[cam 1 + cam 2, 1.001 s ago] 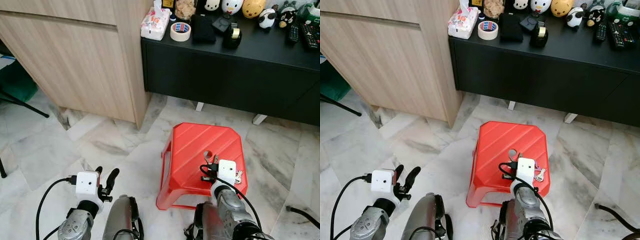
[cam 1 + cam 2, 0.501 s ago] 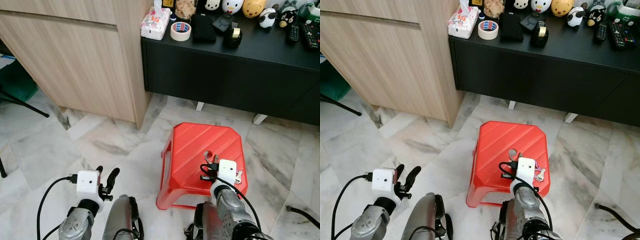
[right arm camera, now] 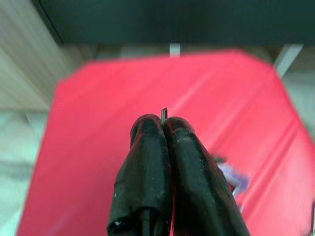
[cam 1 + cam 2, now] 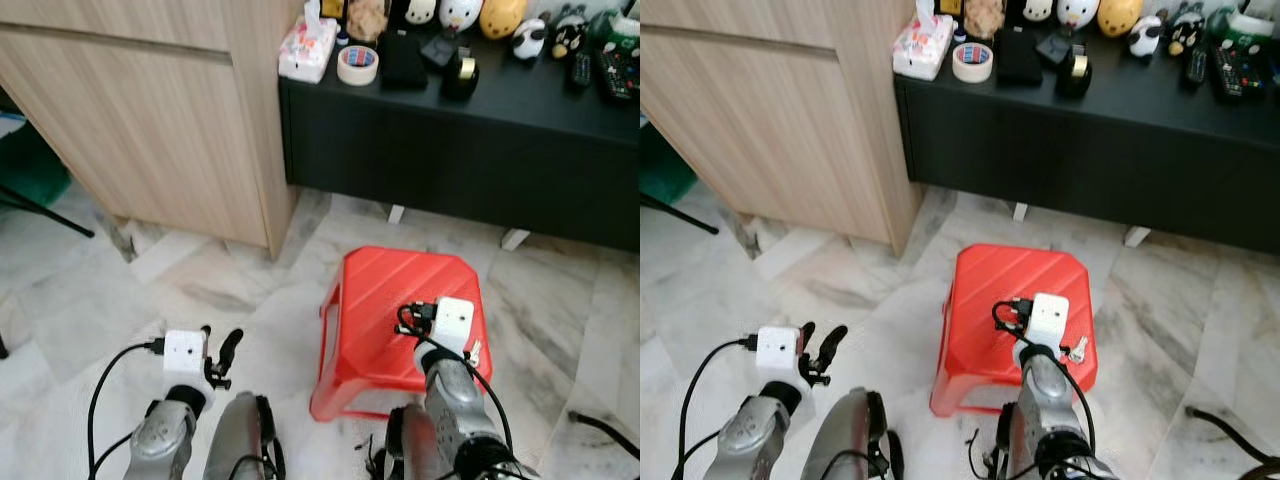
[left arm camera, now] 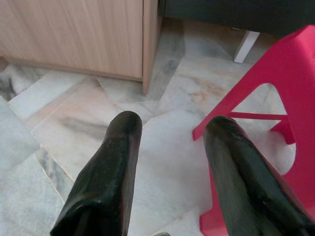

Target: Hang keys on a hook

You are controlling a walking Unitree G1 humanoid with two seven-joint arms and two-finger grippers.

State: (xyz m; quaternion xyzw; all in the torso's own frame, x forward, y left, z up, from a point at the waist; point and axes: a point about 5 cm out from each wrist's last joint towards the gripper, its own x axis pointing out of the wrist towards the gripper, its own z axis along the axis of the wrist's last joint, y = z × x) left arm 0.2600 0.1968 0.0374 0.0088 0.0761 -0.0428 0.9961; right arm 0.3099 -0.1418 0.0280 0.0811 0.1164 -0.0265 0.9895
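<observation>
Right wrist view: right gripper (image 3: 164, 129) fingers pressed together on a thin metal sliver of the keys (image 3: 231, 178), above red stool (image 3: 98, 147). Left gripper (image 5: 172, 132) parted wide over marble floor (image 5: 64, 128). Beyond: black cabinet (image 4: 450, 150).

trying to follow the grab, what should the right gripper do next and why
Probably lift straight up off the stool. The right gripper looks shut on the keys, a thin metal edge pinched between its fingers, with the rest dangling near the stool top.
</observation>
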